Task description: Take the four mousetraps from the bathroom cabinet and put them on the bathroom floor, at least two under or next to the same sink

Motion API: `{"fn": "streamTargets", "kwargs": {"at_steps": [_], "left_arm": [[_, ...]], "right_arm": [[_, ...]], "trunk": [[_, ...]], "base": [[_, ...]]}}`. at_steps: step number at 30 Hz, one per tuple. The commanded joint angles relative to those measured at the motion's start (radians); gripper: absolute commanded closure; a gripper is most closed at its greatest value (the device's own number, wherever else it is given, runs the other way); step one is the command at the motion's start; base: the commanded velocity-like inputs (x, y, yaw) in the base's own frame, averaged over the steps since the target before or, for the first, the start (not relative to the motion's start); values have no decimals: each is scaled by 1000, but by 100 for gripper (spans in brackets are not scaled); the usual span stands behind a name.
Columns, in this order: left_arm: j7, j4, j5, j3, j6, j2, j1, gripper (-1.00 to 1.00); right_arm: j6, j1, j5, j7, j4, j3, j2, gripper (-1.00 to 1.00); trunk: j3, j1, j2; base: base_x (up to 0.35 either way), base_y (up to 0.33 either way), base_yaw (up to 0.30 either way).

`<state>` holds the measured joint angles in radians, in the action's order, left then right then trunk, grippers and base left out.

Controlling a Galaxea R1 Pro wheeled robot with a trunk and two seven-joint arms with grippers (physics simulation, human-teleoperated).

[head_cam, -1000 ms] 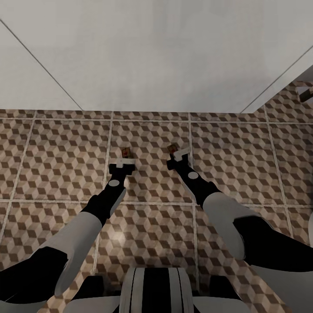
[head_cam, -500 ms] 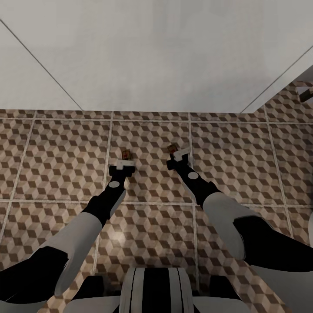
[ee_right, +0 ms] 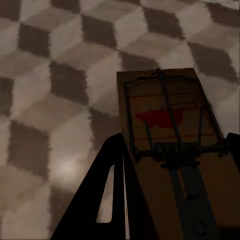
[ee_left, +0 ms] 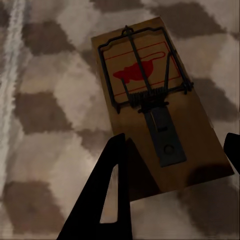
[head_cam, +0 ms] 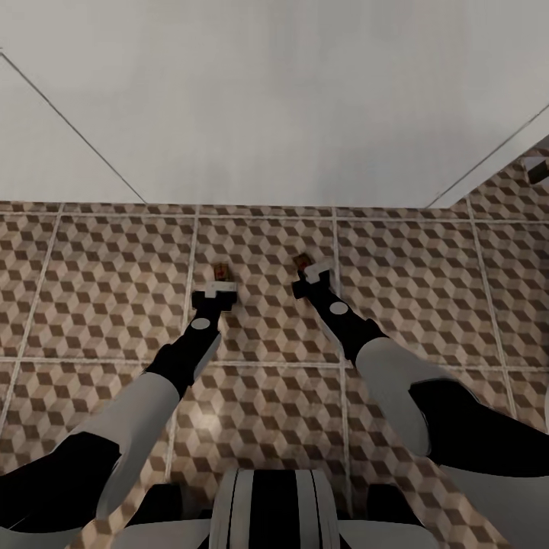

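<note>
Both arms reach down over the cube-patterned bathroom floor [head_cam: 91,274]. In the head view a small tan mousetrap [head_cam: 221,270] sits at the tip of my left gripper [head_cam: 217,284], and a second mousetrap [head_cam: 302,261] at the tip of my right gripper [head_cam: 311,274]. In the left wrist view the dark fingers [ee_left: 107,195] of the left gripper [ee_left: 175,145] straddle the near end of the mousetrap [ee_left: 145,95], which is skewed between them and low over the tiles. Seen from the right wrist, the right gripper [ee_right: 175,140] grips the near end of its mousetrap [ee_right: 165,130] just above the floor.
A broad white flat surface [head_cam: 282,99] rises from the floor just beyond the grippers; I cannot tell what it is. A small dark object [head_cam: 538,171] sits at the far right edge. Open tiles spread to both sides and toward my base [head_cam: 271,511].
The head view has shifted: tiles and the white surface's foot sit slightly lower in the picture. Both arms and their mousetraps keep nearly the same place in the frame.
</note>
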<state>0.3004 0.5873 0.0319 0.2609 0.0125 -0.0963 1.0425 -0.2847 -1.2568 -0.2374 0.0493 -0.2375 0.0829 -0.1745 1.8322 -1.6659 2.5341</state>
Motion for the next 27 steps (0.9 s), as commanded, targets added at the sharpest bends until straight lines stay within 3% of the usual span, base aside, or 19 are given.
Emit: {"fn": "streamTargets", "kwargs": {"at_steps": [1, 27], "left_arm": [[8, 0, 3, 6, 1, -1, 1, 100], [8, -10, 3, 6, 1, -11, 1, 100]], "right_arm": [[-3, 0, 0, 3, 1, 0, 0, 100], [-2, 0, 0, 3, 1, 0, 0, 100]], "trunk": [[0, 0, 0], [0, 0, 0]], "base": [[226, 67, 0], [91, 12, 0]]}}
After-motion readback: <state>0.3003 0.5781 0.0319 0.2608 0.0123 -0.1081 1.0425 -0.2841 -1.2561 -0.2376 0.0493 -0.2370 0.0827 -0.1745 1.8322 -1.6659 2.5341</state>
